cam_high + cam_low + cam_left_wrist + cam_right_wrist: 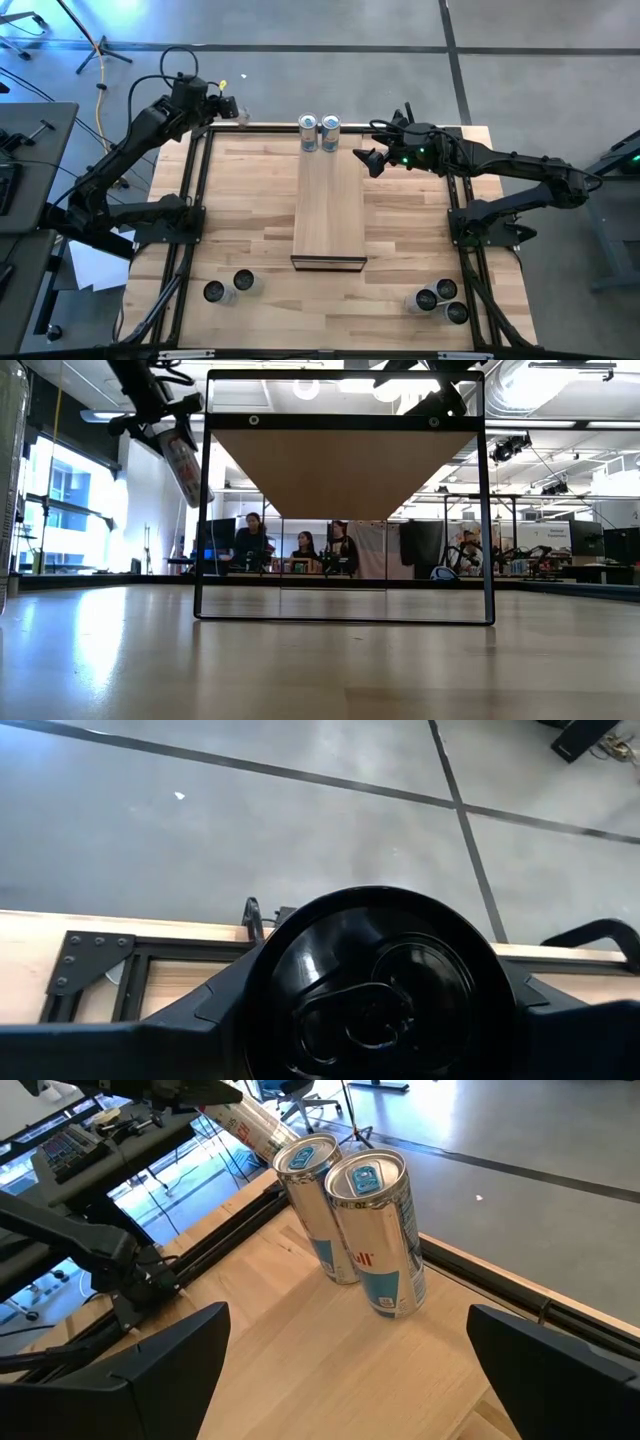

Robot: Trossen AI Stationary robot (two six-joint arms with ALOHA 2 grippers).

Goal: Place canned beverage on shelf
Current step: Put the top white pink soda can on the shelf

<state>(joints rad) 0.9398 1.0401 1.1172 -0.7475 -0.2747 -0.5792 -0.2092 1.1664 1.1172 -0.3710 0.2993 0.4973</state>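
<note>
My left gripper (240, 113) pinches a canned beverage (186, 466) aloft; my right gripper (368, 150), fingers spread, hovers beside two cans (319, 132) on the shelf (330, 215).

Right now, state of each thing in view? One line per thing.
shelf: raised above the table on a black frame, two cans at its far end.
two cans on shelf: upright, side by side, a small gap between them.
left gripper: raised over the table's far left corner, shut on a can, tilted.
right gripper: open, empty, beside the shelved cans.
two cans near left: waiting on the table.
three cans near right: waiting, clustered.
</note>
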